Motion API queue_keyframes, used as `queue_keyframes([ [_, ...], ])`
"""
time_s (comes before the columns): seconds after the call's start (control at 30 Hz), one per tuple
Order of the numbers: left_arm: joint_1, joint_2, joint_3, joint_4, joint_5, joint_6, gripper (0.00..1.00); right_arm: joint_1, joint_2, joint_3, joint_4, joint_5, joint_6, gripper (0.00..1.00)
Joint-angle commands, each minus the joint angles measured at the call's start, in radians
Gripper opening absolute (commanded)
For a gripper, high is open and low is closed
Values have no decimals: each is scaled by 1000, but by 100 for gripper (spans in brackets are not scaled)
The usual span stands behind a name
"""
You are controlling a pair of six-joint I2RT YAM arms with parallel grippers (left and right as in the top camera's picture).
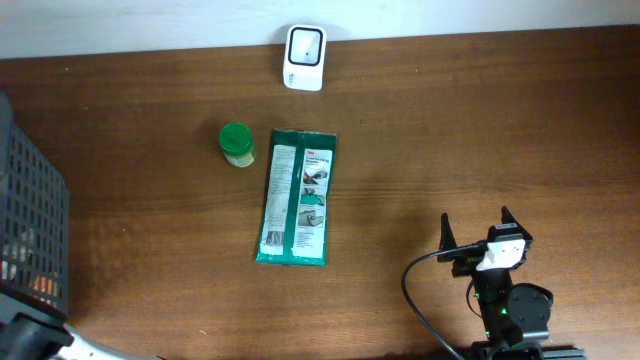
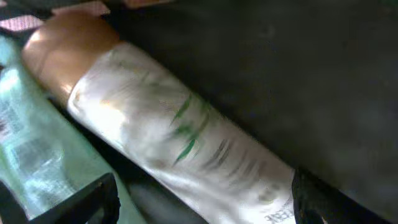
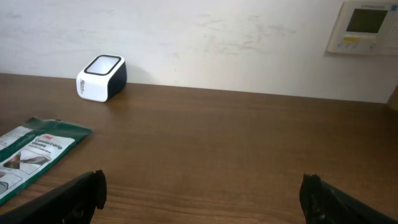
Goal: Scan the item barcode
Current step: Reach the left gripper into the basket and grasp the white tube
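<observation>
Nearest the left wrist camera: left fingers (image 2: 87,202), two dark tips at the lower corners of the frame, spread apart and released. Between them runs the white tube (image 2: 186,143), lying slantwise from upper left to lower right, with green leaf print on its side and a tan cap (image 2: 65,43) at the upper left end. The tip at the lower right of the frame stands just beside the tube's edge; the other tip is apart from it. A pale green packet (image 2: 31,155) lies along the tube at the left of the frame. Where the tube lies in the overhead view cannot be told.

Barcode scanner (image 1: 303,57): white, at the top centre of the desk (image 1: 450,130), by the wall.
Green flat packet (image 1: 297,197): centre of the desk, lengthwise, printed face up.
Green-capped jar (image 1: 237,144): just beside the flat packet's upper left corner.
Dark mesh basket (image 1: 30,200): left edge of the frame.

Right fingers (image 3: 78,193): lower right of the overhead frame, spread wide, grasping nothing, well apart from every item.
</observation>
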Motion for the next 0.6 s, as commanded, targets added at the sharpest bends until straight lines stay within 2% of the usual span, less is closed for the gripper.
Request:
queue_keyframes([
  [0.0, -10, 10, -15, 54, 16, -17, 80, 5, -6, -5, -5, 5, 1, 98],
  [0.17, -18, 14, -23, 77, 30, -17, 82, 5, -6, -5, -5, 5, 1, 98],
  [0.33, -18, 55, -156, 169, 31, -17, 79, 5, -6, -5, -5, 5, 1, 98],
  [0.43, -18, 83, -177, 180, 31, -17, 67, 5, -6, -5, -5, 5, 1, 98],
  [0.53, -19, 83, -162, 180, 47, -17, 38, 5, -6, -5, -5, 5, 1, 98],
  [0.57, -19, 81, -148, 177, 71, -17, 24, 5, -6, -5, -5, 5, 1, 98],
])
